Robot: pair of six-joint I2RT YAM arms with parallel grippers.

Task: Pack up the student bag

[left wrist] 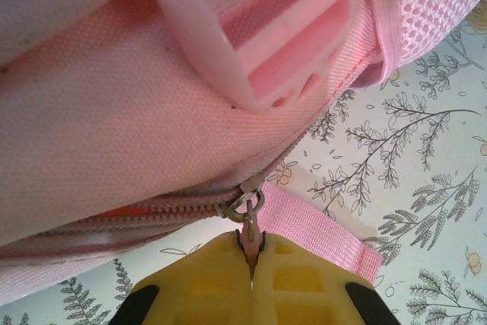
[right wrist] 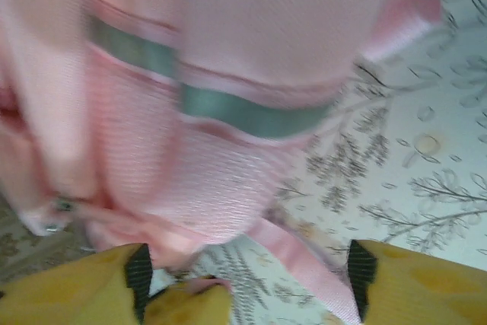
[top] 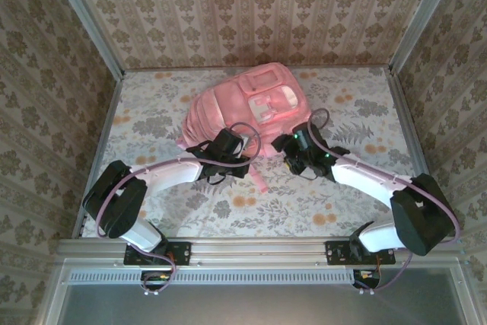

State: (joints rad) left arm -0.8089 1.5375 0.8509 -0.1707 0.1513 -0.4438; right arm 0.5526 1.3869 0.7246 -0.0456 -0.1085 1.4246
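Note:
The student bag [top: 247, 108], a large pink fabric backpack, lies on the floral table at the back middle. My left gripper [top: 228, 146] sits at the bag's near left edge. In the left wrist view its yellow fingers [left wrist: 251, 245] are shut on the metal zipper pull [left wrist: 247, 209] of a partly open zipper, beside a pink strap [left wrist: 323, 235]. My right gripper [top: 292, 148] hovers at the bag's near right edge. In the blurred right wrist view its jaws [right wrist: 243, 283] stand open over a pink strap [right wrist: 304, 264], holding nothing, with the bag [right wrist: 190, 112] just ahead.
A pink plastic buckle [left wrist: 266, 28] lies on the bag above the zipper. A loose strap end [top: 259, 180] trails toward the near side. Papered walls and metal rails [top: 99, 142] fence the floral table [top: 304, 203]. A yellow shape [right wrist: 186, 304] shows between the right fingers.

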